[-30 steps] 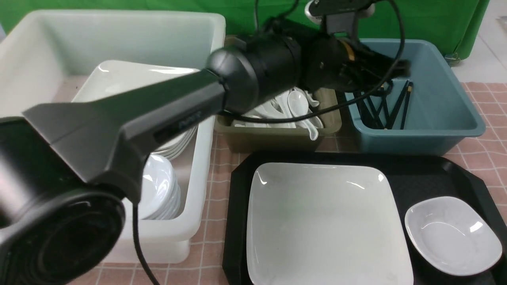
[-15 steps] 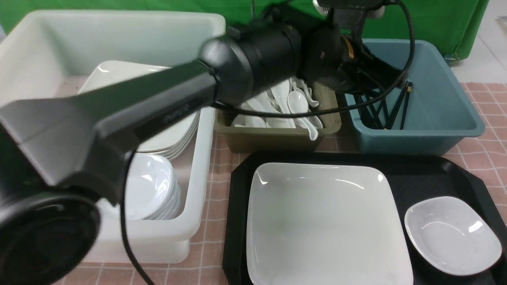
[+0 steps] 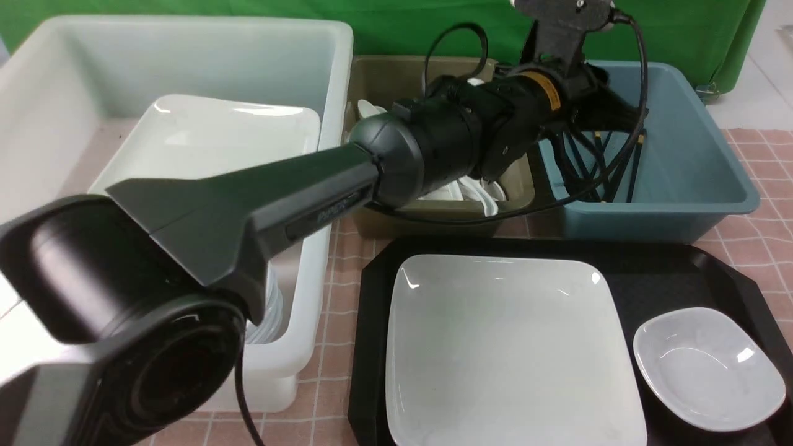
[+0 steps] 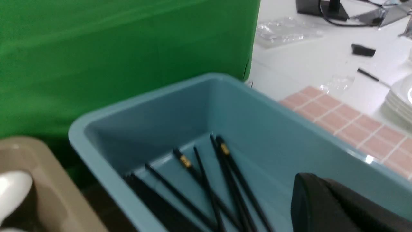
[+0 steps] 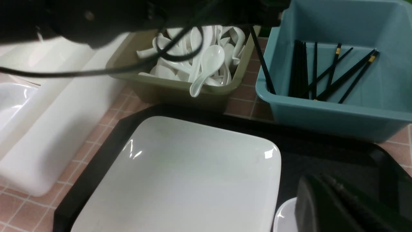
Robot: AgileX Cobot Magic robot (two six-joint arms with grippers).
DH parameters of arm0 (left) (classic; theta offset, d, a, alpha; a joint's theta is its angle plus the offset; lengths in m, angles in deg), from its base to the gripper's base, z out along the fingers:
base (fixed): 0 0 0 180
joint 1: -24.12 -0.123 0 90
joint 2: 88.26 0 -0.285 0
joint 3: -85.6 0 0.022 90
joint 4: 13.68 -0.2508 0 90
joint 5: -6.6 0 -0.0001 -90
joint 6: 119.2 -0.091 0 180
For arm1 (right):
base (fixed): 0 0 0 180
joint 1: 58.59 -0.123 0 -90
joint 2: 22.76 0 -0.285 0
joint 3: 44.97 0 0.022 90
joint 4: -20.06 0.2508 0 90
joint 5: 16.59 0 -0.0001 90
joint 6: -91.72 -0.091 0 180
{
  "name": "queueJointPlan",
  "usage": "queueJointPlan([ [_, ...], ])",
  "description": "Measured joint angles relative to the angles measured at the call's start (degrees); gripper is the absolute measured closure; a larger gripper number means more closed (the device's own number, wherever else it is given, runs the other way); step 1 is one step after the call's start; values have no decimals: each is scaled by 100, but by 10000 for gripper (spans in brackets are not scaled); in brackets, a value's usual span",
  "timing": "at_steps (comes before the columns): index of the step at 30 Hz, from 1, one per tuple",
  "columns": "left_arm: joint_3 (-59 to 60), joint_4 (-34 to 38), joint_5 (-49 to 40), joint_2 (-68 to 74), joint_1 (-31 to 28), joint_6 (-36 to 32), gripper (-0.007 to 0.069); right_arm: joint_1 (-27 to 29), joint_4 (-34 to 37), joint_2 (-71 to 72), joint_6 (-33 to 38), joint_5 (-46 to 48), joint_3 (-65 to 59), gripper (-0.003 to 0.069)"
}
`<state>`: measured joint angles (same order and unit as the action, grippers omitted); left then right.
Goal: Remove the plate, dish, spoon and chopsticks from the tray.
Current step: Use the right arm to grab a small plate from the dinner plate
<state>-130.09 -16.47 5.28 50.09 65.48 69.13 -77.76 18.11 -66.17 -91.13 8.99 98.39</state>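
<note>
The big white plate (image 3: 508,347) and the small white dish (image 3: 706,368) lie side by side on the black tray (image 3: 657,279). Several black chopsticks (image 3: 632,164) lie in the blue tub (image 3: 700,186). White spoons (image 5: 206,69) are heaped in the olive tub (image 3: 433,220). My left gripper (image 3: 626,114) hangs shut over the blue tub's near left part, and the left wrist view shows nothing between its fingertips (image 4: 301,180). One black stick (image 5: 262,67) slants across that tub's rim under the arm. My right gripper (image 5: 304,185) is shut and empty above the dish (image 5: 285,216).
A white tub (image 3: 186,56) at the left holds stacked square plates (image 3: 217,142). My left arm stretches diagonally across it and over the olive tub. A green backdrop stands behind the tubs. Pink tiled tabletop (image 3: 759,235) surrounds everything.
My left forearm has shifted a little and the wrist has rolled. The gripper stays over the blue tub. Plate and dish have not moved.
</note>
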Motion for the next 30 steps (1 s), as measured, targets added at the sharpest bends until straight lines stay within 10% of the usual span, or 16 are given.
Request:
queueJointPlan([
  [10, 6, -214, -3028, -1123, 29, -27, 627, 13, -26, -58, -170, 33, 0, 627],
  [30, 5, 675, -4666, -1221, -272, -228, 627, 13, -122, -467, -472, 650, 118, 629],
])
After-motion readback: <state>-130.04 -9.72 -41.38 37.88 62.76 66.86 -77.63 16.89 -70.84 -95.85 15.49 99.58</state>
